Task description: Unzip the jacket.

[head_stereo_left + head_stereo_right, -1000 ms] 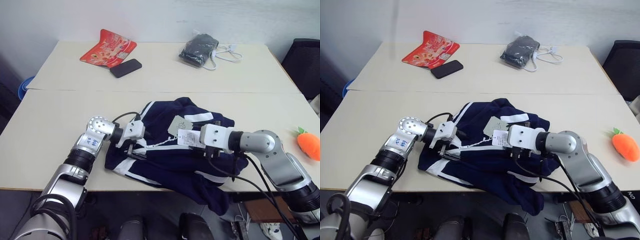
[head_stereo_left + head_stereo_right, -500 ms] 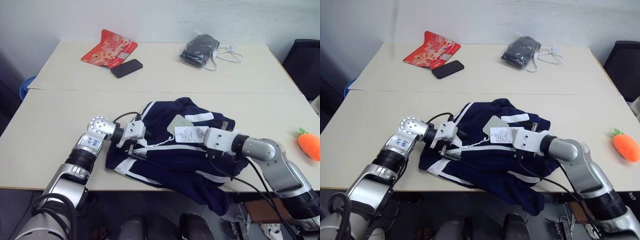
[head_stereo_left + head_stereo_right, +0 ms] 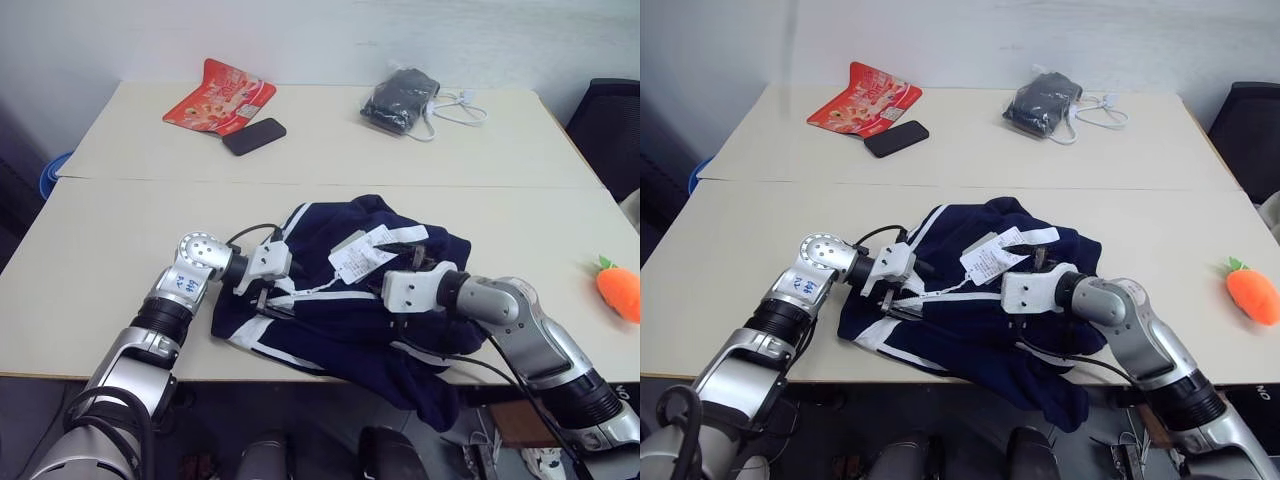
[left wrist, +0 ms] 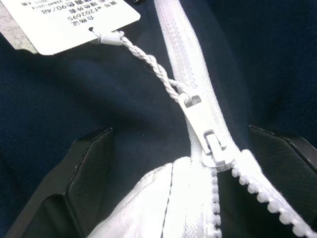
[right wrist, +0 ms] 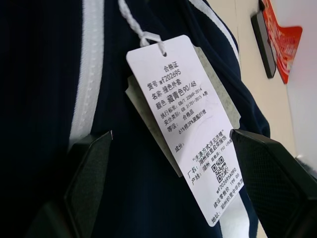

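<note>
Far left of the frame, a blue bin (image 3: 50,172) peeks out past the counter (image 3: 110,250) edge, its contents hidden. Upper left, a red snack packet (image 3: 218,95) lies flat with a black phone (image 3: 253,136) touching its lower corner.

Lower left, the left gripper (image 3: 268,296) sits on the left edge of the jacket (image 3: 340,320), jaws spread wide. In its wrist view the two black fingers (image 4: 74,188) flank the white zipper slider (image 4: 205,141), one on each side, not pressing it. The zipper teeth part just below the slider; above it the zipper line (image 4: 181,54) runs closed. A twisted white cord (image 4: 153,69) ties the slider's pull to the paper tags (image 4: 59,20).

Centre of the frame, the navy jacket is heaped at the counter's near edge, one part hanging over it. The white tags (image 3: 358,258) lie on top.

Upper centre right, a small black bundle (image 3: 398,98) with a white cable (image 3: 455,105) rests well apart from the jacket.

Right of centre, the right gripper (image 3: 390,290) is low over the jacket, jaws spread; its wrist view shows the printed tag (image 5: 190,134) between the fingers (image 5: 89,173), not pinched.

Far right, an orange carrot toy (image 3: 618,288) lies on the counter.
</note>
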Robot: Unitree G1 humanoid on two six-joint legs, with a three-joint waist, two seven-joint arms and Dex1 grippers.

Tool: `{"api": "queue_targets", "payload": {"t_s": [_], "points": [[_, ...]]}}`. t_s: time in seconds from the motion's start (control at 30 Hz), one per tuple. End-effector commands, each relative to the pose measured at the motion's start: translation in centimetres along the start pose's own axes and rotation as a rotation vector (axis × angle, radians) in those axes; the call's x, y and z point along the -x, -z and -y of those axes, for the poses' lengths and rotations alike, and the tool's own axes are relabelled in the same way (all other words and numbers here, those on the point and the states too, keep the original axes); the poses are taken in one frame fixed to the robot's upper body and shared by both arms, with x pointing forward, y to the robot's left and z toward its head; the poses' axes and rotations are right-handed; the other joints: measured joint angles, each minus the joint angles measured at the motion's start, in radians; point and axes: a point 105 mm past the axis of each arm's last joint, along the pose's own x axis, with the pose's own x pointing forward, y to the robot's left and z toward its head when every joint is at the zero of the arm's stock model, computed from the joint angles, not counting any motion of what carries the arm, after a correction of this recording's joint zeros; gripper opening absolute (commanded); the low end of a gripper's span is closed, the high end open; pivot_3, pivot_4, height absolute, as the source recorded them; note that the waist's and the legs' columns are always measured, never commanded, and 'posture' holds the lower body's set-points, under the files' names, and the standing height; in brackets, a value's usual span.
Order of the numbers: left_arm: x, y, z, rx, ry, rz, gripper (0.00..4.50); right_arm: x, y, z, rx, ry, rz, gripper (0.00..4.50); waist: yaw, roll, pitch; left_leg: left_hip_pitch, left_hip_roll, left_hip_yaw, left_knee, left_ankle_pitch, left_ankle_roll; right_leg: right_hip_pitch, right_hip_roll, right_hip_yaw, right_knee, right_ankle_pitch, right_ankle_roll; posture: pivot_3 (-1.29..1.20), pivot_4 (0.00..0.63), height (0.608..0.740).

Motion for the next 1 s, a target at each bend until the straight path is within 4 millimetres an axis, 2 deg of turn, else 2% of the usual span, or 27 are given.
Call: {"api": "queue_targets", "payload": {"t_s": [0.03,0.4,0.67,0.8,1.0], "points": [[-0.1,1.0,0.2,0.009,-0.006,-0.055,4.5,-0.5,0.0,0.2,0.093,0.012,0.002,3.98,-0.001,0.0,0.0,0.0,0.0,0.0,0.0,0.0,0.0,0.0,0.0,0.0,0.0,0.0,0.0,0.0,0.15,0.74],[-0.1,0.7,-0.1,0.0,-0.008,-0.053,4.5,-3.5,-0.2,1.4,0.122,0.112,0.035,3.98,-0.009,0.0,0.0,0.0,0.0,-0.001,0.0,0.0,0.0,0.0,0.0,0.0,0.0,0.0,0.0,0.0,0.15,0.74],[-0.1,0.7,-0.1,0.0,-0.013,-0.051,4.5,-5.0,-2.0,2.9,0.145,0.224,0.129,3.98,-0.013,0.0,0.0,0.0,0.0,-0.001,0.0,0.001,0.0,0.0,0.0,-0.001,0.001,0.0,0.0,0.0,0.15,0.74],[0.0,0.8,-0.1,0.001,-0.019,-0.051,4.5,-4.7,-2.0,2.1,0.127,0.205,0.149,2.69,-0.013,0.0,0.0,0.0,0.0,-0.001,0.0,0.001,0.0,0.0,0.0,-0.001,0.001,0.0,0.0,0.0,0.15,0.74],[0.0,0.9,0.0,0.002,-0.024,-0.049,4.5,-4.3,-1.7,1.6,0.087,0.198,0.148,0.53,-0.013,0.0,0.0,0.0,0.0,-0.001,0.0,0.001,0.0,0.0,0.0,-0.001,0.001,0.0,0.0,0.0,0.15,0.74]]}}
